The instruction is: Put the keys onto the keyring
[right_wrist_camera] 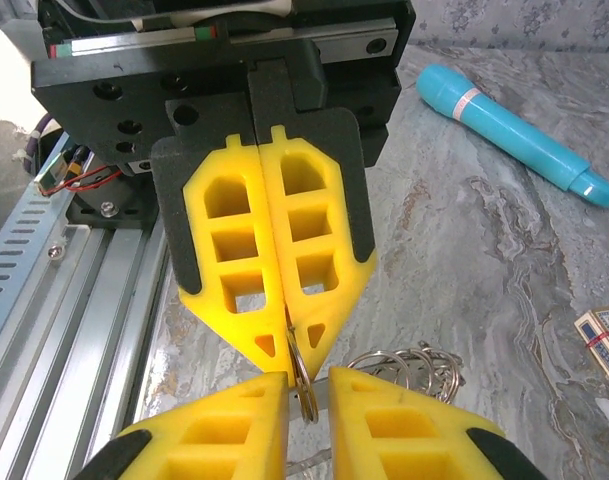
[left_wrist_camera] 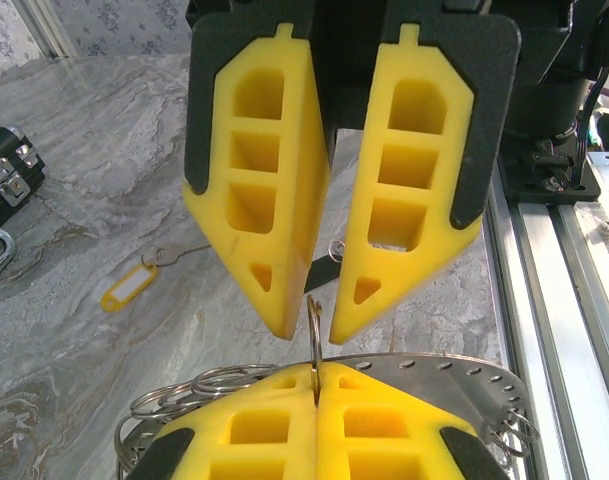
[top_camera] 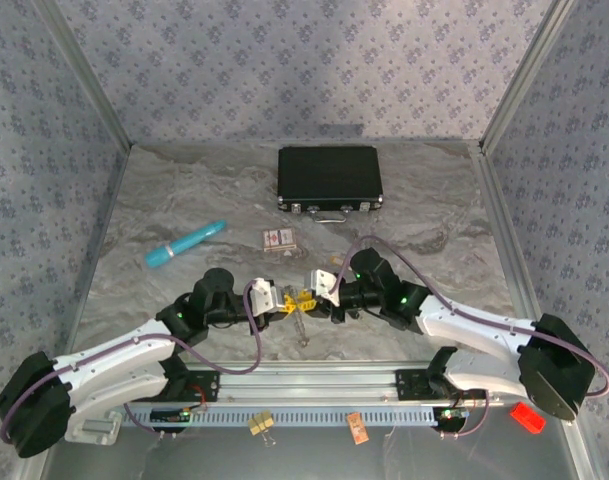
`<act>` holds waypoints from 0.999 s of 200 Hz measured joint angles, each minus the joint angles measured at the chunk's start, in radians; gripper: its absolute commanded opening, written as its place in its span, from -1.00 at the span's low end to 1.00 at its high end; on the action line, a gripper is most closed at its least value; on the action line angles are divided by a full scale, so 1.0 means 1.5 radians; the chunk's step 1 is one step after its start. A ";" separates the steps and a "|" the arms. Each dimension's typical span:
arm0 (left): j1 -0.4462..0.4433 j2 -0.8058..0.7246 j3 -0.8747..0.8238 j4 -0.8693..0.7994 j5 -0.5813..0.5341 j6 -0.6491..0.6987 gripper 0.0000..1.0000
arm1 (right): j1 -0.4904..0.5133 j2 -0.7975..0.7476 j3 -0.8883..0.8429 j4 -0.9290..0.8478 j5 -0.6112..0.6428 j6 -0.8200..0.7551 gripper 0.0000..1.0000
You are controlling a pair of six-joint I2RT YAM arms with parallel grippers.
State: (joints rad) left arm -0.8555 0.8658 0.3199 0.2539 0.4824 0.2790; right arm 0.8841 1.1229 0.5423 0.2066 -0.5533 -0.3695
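Marbled grey table [top_camera: 434, 220], papered walls on three sides. Left arm [top_camera: 114, 355] and right arm [top_camera: 474, 335] stretched in from the near edge, meeting nose to nose at mid-table. Toward the back, a shut black case [top_camera: 329, 178]; off to the left, a teal tube [top_camera: 185, 244]; between case and claws, a red-and-white card box [top_camera: 279, 238].

Left claw [left_wrist_camera: 317, 375] pressed together, pinching the keyring [left_wrist_camera: 314, 335] edge-on, with most of the loop standing clear above the pads. Right claw [right_wrist_camera: 306, 385] spread a little, one finger either side of that loop, not gripping it. Just beside the left claw, a cluster of spare wire rings [left_wrist_camera: 199, 385]. On the table beyond, well apart, a yellow tag [left_wrist_camera: 129, 290] on a short chain. Keys on the loop yet or not: cannot tell.

Likely step in hand: taking hold of the loop from the far side to open or feed it. To do it well:
- Keep the left pinch firm and low, leaving the free part exposed.
- Bring the right fingers in square to the wire, never twisting it out of the pads.
- Close gently, check for slip, then work slowly.

Thin wire, probably apt to pivot or spring loose.
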 measured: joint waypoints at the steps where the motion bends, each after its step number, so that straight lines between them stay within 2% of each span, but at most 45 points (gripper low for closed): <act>1: 0.000 0.000 0.000 0.000 0.000 0.000 -1.00 | 0.000 0.000 0.000 -0.001 0.000 -0.001 -0.73; 38: 0.000 0.000 0.000 -0.004 -0.003 0.000 -1.00 | 0.000 0.002 0.002 -0.006 0.002 -0.009 -1.00; 54: 0.000 0.000 0.000 -0.006 -0.003 0.000 -0.88 | 0.002 0.005 0.003 -0.008 0.002 -0.011 -1.00; 72: 0.000 0.000 0.000 -0.011 -0.003 0.000 -0.84 | 0.006 0.010 0.006 -0.011 0.002 -0.011 -1.00; 136: 0.002 0.005 0.000 -0.013 -0.005 0.000 -0.82 | 0.011 0.031 0.018 -0.011 0.000 -0.011 -1.00; 153: 0.002 0.005 0.000 -0.013 -0.005 0.000 -0.88 | 0.011 0.032 0.019 -0.011 0.000 -0.011 -1.00; 174: 0.002 0.005 0.000 -0.012 -0.008 0.007 -1.00 | 0.011 0.032 0.019 -0.011 0.006 -0.008 -0.44; 187: 0.002 0.004 0.001 -0.013 -0.006 0.011 -1.00 | 0.012 0.027 0.019 -0.010 0.018 -0.008 -0.28; 200: 0.002 0.004 0.003 -0.014 -0.009 0.017 -1.00 | 0.012 0.003 0.011 -0.009 0.028 0.000 -0.26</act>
State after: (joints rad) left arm -0.8528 0.8722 0.3244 0.2329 0.4694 0.3050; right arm 0.9024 1.1267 0.5594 0.1928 -0.5110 -0.3698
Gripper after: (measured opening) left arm 0.044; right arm 0.358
